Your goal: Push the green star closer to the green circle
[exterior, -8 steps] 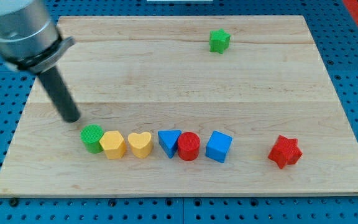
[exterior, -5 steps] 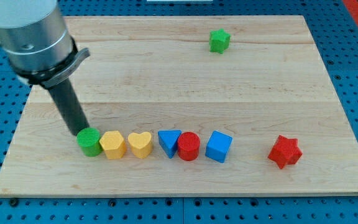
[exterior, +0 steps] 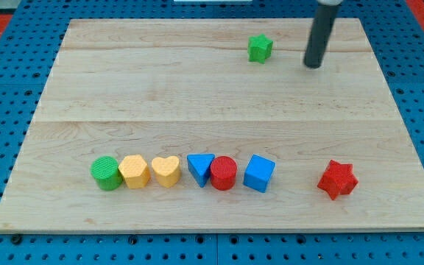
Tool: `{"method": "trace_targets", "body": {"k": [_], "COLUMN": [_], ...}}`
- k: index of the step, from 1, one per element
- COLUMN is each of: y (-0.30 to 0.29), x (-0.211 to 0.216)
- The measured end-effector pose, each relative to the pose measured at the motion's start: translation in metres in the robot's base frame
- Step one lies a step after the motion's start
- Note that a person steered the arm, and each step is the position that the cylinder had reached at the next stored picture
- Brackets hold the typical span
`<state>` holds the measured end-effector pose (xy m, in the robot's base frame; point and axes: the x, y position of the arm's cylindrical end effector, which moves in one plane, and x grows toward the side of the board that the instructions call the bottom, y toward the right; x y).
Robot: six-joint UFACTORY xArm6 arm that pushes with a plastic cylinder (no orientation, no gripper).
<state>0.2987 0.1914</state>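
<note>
The green star [exterior: 259,48] lies near the view's top, right of centre, on the wooden board [exterior: 219,110]. The green circle [exterior: 107,173] sits at the left end of a row of blocks near the view's bottom left. My tip [exterior: 313,65] is to the right of the green star, apart from it by a clear gap. The rod rises from there out of the view's top edge.
The row right of the green circle holds a yellow hexagon [exterior: 134,172], a yellow heart [exterior: 166,171], a blue triangle [exterior: 200,168], a red circle [exterior: 224,174] and a blue cube [exterior: 259,174]. A red star [exterior: 337,179] lies at the bottom right.
My tip has gone from beside the green circle at the left to the top right, beside the green star. The green circle was nudged slightly left and down. The other blocks have not moved.
</note>
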Motion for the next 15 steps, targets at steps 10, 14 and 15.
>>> {"method": "trace_targets", "body": {"k": [10, 14, 15], "y": [-0.469, -0.448, -0.440], "x": [0.167, 0.159, 0.135]}}
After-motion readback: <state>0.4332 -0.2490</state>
